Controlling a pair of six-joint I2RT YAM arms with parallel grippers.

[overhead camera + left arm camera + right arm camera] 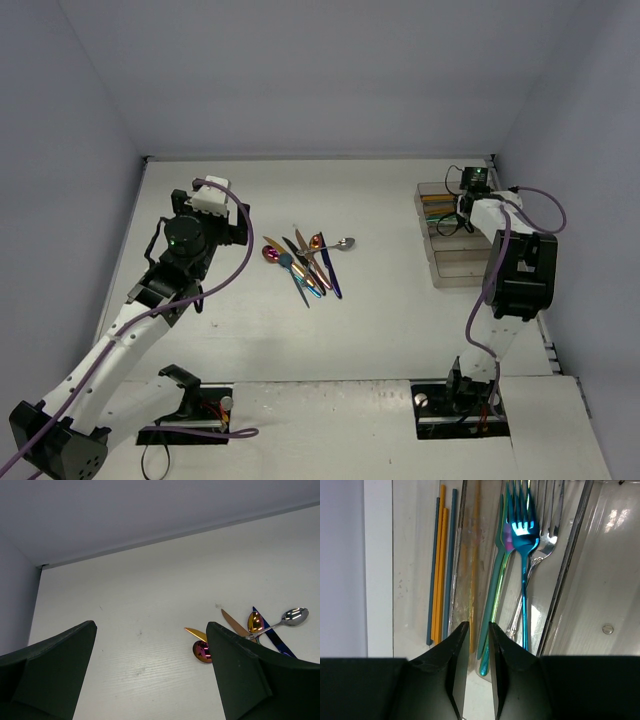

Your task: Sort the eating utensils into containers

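The loose eating utensils (305, 262) lie in a heap at mid-table: a silver spoon (295, 616), a magenta spoon (201, 651), gold, copper and blue knives. My left gripper (151, 625) hovers left of the heap (240, 228), wide open and empty. The containers (450, 262) stand at the far right. My right gripper (478, 624) hangs over their far end (452, 212), its fingers a narrow gap apart with nothing between them. Below it, one tray holds a teal fork (522, 535), a silver fork (547, 542) and green-teal handles (495, 595).
Thin yellow and blue sticks (440, 570) lie in the tray left of the forks. A clear divider wall (567, 565) separates the forks from a tray (610, 580) on the right. Grey walls close the table's back and sides.
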